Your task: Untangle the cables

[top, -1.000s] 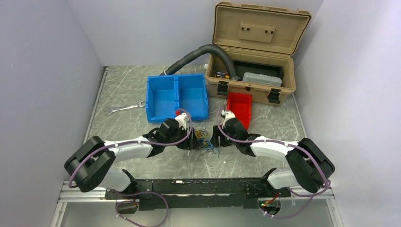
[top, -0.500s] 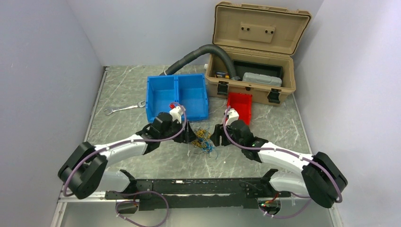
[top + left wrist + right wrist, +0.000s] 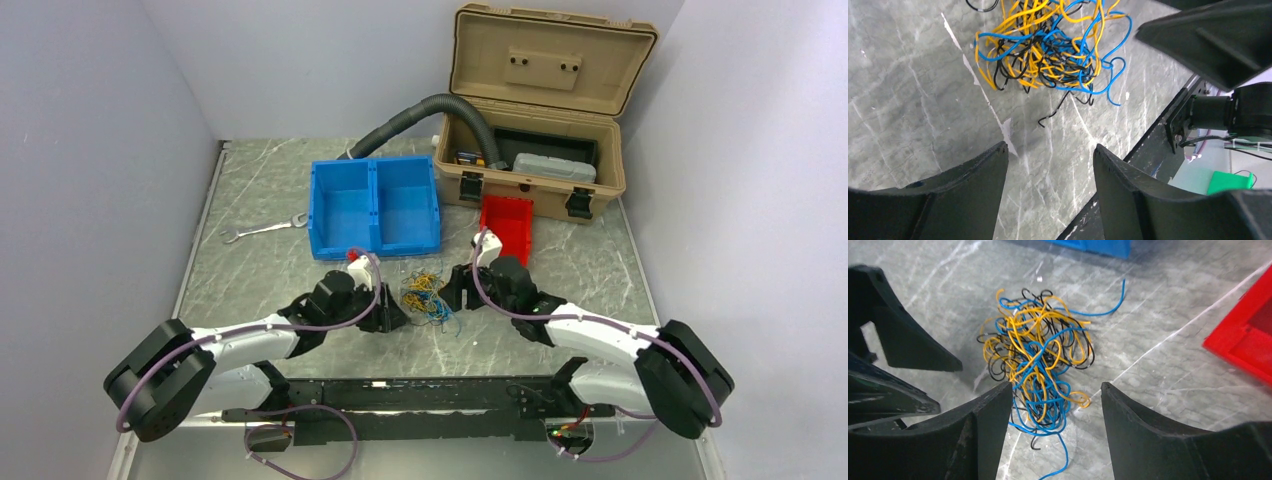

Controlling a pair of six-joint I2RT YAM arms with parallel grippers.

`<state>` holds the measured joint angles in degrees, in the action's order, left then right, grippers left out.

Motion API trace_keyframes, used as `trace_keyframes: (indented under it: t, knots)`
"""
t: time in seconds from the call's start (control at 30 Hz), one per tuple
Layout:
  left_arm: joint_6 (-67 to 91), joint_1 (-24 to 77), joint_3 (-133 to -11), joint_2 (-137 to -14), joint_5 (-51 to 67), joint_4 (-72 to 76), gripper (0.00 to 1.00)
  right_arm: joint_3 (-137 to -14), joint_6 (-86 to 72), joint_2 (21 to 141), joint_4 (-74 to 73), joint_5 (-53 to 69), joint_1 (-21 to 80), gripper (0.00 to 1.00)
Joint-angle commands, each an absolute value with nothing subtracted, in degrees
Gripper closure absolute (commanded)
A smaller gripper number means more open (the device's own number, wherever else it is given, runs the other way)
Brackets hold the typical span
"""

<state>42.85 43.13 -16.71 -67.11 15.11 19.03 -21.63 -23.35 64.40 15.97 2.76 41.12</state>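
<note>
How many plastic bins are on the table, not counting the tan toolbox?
2. The blue bin, with two compartments, sits behind the cables; the red bin sits right of it, in front of the tan toolbox. None looks hidden.

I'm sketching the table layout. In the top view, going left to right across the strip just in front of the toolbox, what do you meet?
From the left: wrench → blue bin, two compartments → red bin.
</note>
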Motion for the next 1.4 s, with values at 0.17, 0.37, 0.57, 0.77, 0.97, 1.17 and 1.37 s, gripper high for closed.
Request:
trace_keyframes:
  t: [0.17, 0.37, 0.57, 0.77, 0.97, 1.17, 1.37]
  knots:
    - [47.32, 43.35, -17.61, -69.15, 13.55, 25.24, 0.34, -27.02, -22.02, 74.46, 18.83, 9.74, 41.65, 0.32]
    - [48.77, 43.42, -18.86, -73.12, 12.37, 27.78, 0.36, -27.38, -21.87, 75.94, 19.25, 11.23, 42.10, 0.44]
    - [50.47, 42.75, -20.85, -78.14, 10.90, 30.82, 0.38, -29.25, -21.97, 78.95, 17.94, 12.12, 42.57, 0.49]
    - [50.00, 40.72, -23.45, -81.21, 9.46, 31.27, 0.45, -29.09, -21.88, 78.41, 17.72, 11.47, 43.15, 0.59]
    - [49.16, 40.05, -26.86, -85.09, 8.77, 29.73, 0.47, -29.06, -21.97, 78.17, 17.37, 10.99, 43.20, 0.63]
    - [48.57, 40.13, -30.96, -90.64, 10.68, 29.53, 0.57, -29.48, -22.06, 78.35, 16.67, 10.05, 43.21, 0.64]
    - [48.94, 40.34, -34.80, -94.83, 10.76, 28.22, 0.93, -30.66, -22.61, 79.04, 13.48, 5.82, 43.28, 0.74]
